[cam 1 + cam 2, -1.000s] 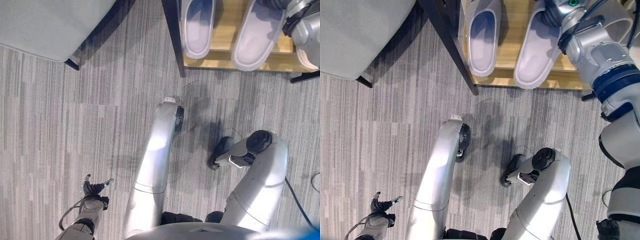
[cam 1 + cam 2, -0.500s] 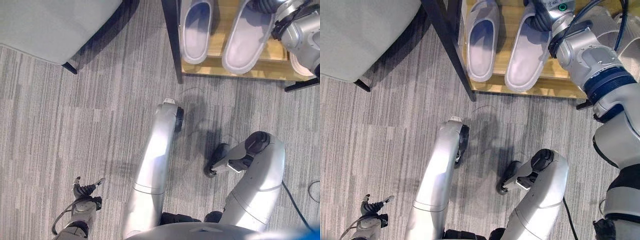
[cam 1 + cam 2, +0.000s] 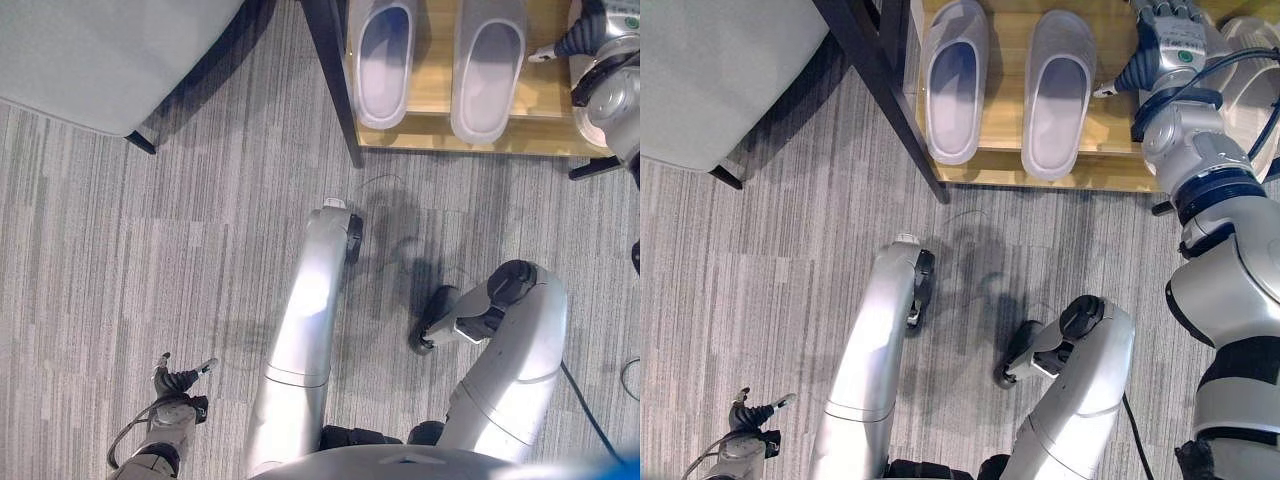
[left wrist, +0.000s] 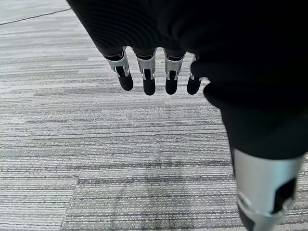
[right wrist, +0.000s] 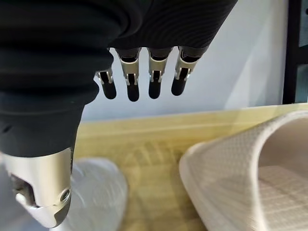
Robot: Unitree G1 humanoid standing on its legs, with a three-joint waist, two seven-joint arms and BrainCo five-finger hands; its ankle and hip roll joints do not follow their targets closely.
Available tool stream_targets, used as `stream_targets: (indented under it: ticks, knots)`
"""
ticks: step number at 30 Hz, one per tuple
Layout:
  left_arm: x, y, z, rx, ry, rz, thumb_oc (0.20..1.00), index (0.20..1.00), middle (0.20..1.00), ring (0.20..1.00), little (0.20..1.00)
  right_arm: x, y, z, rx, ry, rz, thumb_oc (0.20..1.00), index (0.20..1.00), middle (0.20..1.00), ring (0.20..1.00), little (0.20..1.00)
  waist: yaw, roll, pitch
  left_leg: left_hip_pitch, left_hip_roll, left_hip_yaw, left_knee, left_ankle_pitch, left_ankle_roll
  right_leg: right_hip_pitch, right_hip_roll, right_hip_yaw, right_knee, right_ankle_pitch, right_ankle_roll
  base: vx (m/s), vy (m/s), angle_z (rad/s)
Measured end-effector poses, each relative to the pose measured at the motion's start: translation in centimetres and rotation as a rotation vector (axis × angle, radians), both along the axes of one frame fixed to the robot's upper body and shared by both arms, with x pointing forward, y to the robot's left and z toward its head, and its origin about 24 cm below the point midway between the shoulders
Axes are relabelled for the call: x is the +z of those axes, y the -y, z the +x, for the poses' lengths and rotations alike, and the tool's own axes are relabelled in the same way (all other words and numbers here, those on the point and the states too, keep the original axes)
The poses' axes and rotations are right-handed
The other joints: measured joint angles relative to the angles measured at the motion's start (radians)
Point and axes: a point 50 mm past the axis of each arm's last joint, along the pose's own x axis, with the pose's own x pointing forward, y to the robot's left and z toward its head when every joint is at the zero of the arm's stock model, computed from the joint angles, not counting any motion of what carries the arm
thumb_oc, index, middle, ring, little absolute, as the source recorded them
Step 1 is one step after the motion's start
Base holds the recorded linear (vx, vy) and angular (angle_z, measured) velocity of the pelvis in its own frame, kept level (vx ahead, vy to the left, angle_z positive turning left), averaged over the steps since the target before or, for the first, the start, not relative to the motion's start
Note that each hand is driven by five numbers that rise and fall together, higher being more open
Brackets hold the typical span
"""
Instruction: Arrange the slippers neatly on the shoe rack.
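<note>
Even, bright indoor light. A soft shadow falls on the carpet (image 3: 150, 250) at 11 o'clock (under the grey furniture (image 3: 90, 50)). Wrist views blur nearby.

The shoe rack (image 3: 1095, 165) is showing pale, smooth wood with a black frame. On it, both slippers (image 3: 1058, 90) are looking soft, matt and finely ribbed. Below the rack, streaked grey carpet (image 3: 760, 260) is lying rough and matt.
</note>
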Motion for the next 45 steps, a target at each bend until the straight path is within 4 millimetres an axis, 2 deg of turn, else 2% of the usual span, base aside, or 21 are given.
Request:
stream_targets:
  ticks: [2, 4, 5, 9, 14, 16, 19, 22, 24, 26, 29, 33, 45]
  knots:
    - [0.2, 0.1, 0.6, -0.001, 0.005, -0.002, 1.0, 1.0, 1.0, 1.0, 1.0, -1.2, -1.1, 0.1, 0.08, -0.002, 0.065, 1.0, 1.0, 1.0, 1.0, 1.0, -0.004, 0.0, 0.0, 0.0, 0.01, -0.003, 0.015, -0.003, -0.005, 0.0, 0.005, 0.004, 0.011, -0.002, 0.004, -0.02, 0.014, -0.03]
    - [0.8, 0.2, 2.3, -0.013, 0.054, -0.003, 1.0, 1.0, 1.0, 1.0, 1.0, -2.2, -2.6, 0.0, 0.179, 0.001, 0.13, 1.0, 1.0, 1.0, 1.0, 1.0, -0.015, -0.002, -0.001, 0.002, 0.007, -0.002, 0.01, -0.003, -0.006, 0.001, 0.015, 0.004, 0.004, -0.001, 0.005, -0.04, 0.041, -0.08]
    - [0.8, 0.2, 2.2, -0.013, 0.058, -0.003, 1.0, 1.0, 1.0, 1.0, 1.0, -2.5, -3.3, 0.1, 0.217, 0.017, 0.201, 1.0, 1.0, 1.0, 1.0, 1.0, -0.03, -0.006, -0.004, 0.004, 0.007, -0.002, 0.014, -0.003, -0.004, 0.001, 0.019, 0.006, 0.005, 0.001, 0.007, -0.01, 0.032, -0.12]
    - [0.3, 0.7, 1.7, -0.008, 0.041, -0.02, 1.0, 1.0, 1.0, 1.0, 1.0, -3.8, -3.8, 0.4, 0.246, 0.004, 0.321, 1.0, 1.0, 1.0, 1.0, 1.0, -0.039, -0.007, -0.004, 0.004, 0.016, 0.0, 0.039, -0.027, -0.002, -0.001, 0.029, 0.015, 0.024, -0.006, 0.014, 0.0, 0.009, -0.07]
    - [0.0, 0.8, 1.2, 0.006, 0.035, -0.03, 1.0, 1.0, 1.0, 1.0, 1.0, -4.1, -4.8, 0.6, 0.304, 0.007, 0.415, 1.0, 1.0, 1.0, 1.0, 1.0, -0.042, -0.007, -0.004, 0.008, 0.023, -0.001, 0.054, -0.034, 0.0, 0.0, 0.033, 0.017, 0.04, -0.012, 0.008, 0.0, 0.0, 0.0]
    - [-0.4, 1.1, 0.2, 0.019, 0.014, -0.043, 1.0, 1.0, 1.0, 1.0, 1.0, -5.2, -5.0, 0.8, 0.328, 0.003, 0.532, 1.0, 1.0, 1.0, 1.0, 1.0, -0.044, -0.007, -0.003, 0.007, 0.023, -0.005, 0.067, -0.036, -0.004, 0.0, 0.035, 0.018, 0.051, -0.014, 0.011, 0.0, 0.0, 0.0]
    - [-0.6, 1.4, 0.2, 0.017, 0.016, -0.051, 1.0, 1.0, 1.0, 1.0, 1.0, -6.6, -6.0, 1.1, 0.362, -0.019, 0.637, 1.0, 1.0, 1.0, 1.0, 1.0, -0.047, -0.007, -0.003, 0.007, 0.025, -0.006, 0.071, -0.039, -0.008, 0.0, 0.038, 0.019, 0.055, -0.018, 0.015, 0.0, 0.0, 0.0]
    - [-0.6, 1.5, 0.2, 0.018, 0.017, -0.056, 1.0, 1.0, 1.0, 1.0, 1.0, -7.8, -5.7, 1.3, 0.346, -0.029, 0.743, 1.0, 1.0, 1.0, 1.0, 1.0, -0.046, -0.007, 0.004, 0.007, 0.024, -0.006, 0.079, -0.045, -0.008, 0.0, 0.038, 0.021, 0.067, -0.024, 0.013, 0.0, 0.0, 0.0]
    - [-0.1, 1.4, 1.2, 0.045, 0.067, -0.07, 1.0, 1.0, 1.0, 1.0, 1.0, -9.5, -5.8, 1.3, 0.343, -0.032, 0.863, 1.0, 1.0, 1.0, 1.0, 1.0, -0.053, -0.006, 0.006, 0.008, 0.018, -0.009, 0.109, -0.059, -0.01, 0.005, 0.036, 0.028, 0.099, -0.046, 0.014, 0.01, -0.01, 0.06]
    - [0.5, 1.4, 2.6, 0.052, 0.122, -0.08, 1.0, 1.0, 1.0, 1.0, 1.0, -10.4, -6.6, 1.3, 0.359, -0.05, 0.88, 1.0, 1.0, 1.0, 1.0, 1.0, -0.057, -0.002, 0.008, 0.008, 0.02, -0.014, 0.129, -0.066, -0.015, 0.006, 0.038, 0.031, 0.12, -0.053, 0.016, 0.0, -0.002, -0.02]
    - [0.4, 1.7, 2.5, 0.047, 0.129, -0.091, 1.0, 1.0, 1.0, 1.0, 1.0, -10.3, -6.7, 1.3, 0.367, -0.048, 0.881, 1.0, 1.0, 1.0, 1.0, 1.0, -0.057, -0.002, 0.008, 0.006, 0.022, -0.019, 0.138, -0.072, -0.025, 0.004, 0.048, 0.031, 0.128, -0.059, 0.024, 0.0, 0.002, -0.01]
    - [-0.6, 1.3, -0.2, 0.093, 0.071, -0.099, 1.0, 1.0, 1.0, 1.0, 1.0, -9.9, -6.7, 1.2, 0.382, -0.035, 0.901, 1.0, 1.0, 1.0, 1.0, 1.0, -0.051, -0.002, 0.008, 0.004, 0.02, -0.019, 0.155, -0.088, -0.026, 0.004, 0.047, 0.036, 0.146, -0.079, 0.022, 0.0, 0.006, 0.01]
    - [-0.7, 1.4, -0.3, 0.067, 0.058, -0.122, 1.0, 1.0, 1.0, 1.0, 1.0, -9.0, -8.1, 1.4, 0.432, -0.059, 0.849, 1.0, 1.0, 1.0, 1.0, 1.0, -0.036, 0.009, 0.015, 0.012, 0.008, -0.014, 0.156, -0.089, -0.025, 0.021, 0.033, 0.043, 0.148, -0.091, 0.03, 0.0, 0.003, 0.02]
